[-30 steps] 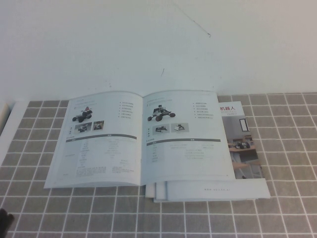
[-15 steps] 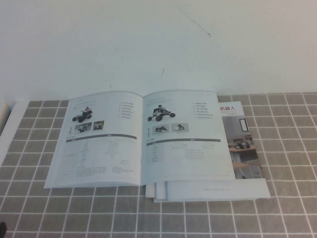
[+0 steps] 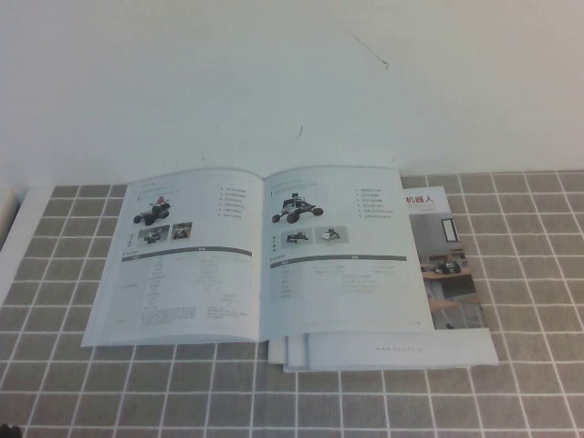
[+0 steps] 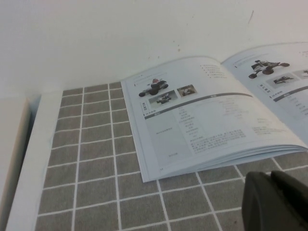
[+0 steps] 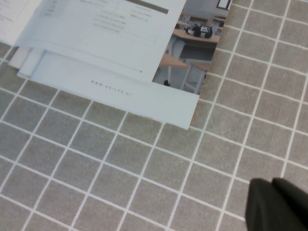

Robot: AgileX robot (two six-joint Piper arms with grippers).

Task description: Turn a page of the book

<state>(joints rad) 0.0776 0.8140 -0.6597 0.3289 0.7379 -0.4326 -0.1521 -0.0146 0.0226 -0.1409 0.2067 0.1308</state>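
The book (image 3: pixel 260 255) lies open and flat on the grey tiled table (image 3: pixel 529 383), against the white wall. Its left page (image 3: pixel 182 260) and right page (image 3: pixel 342 255) both show a wheeled vehicle, small photos and tables under dark bars. No face with a black-and-white device shows. My left gripper (image 4: pixel 270 177) is shut and empty, well above the tiles just off the book's (image 4: pixel 202 125) near left corner. My right gripper (image 5: pixel 272 185) is shut and empty over bare tiles, off the stack's near right corner. Neither gripper touches the book.
Under the book lie the magazine with red characters and a room photo (image 3: pixel 447 274) and a white booklet (image 3: pixel 401 349); both also show in the right wrist view, the magazine (image 5: pixel 192 53) and the booklet (image 5: pixel 115 89). A white ledge (image 4: pixel 29 159) borders the table's left side.
The dark tip of my left arm at the lower left corner of the high view has slid down, almost out of sight. The book has not moved.
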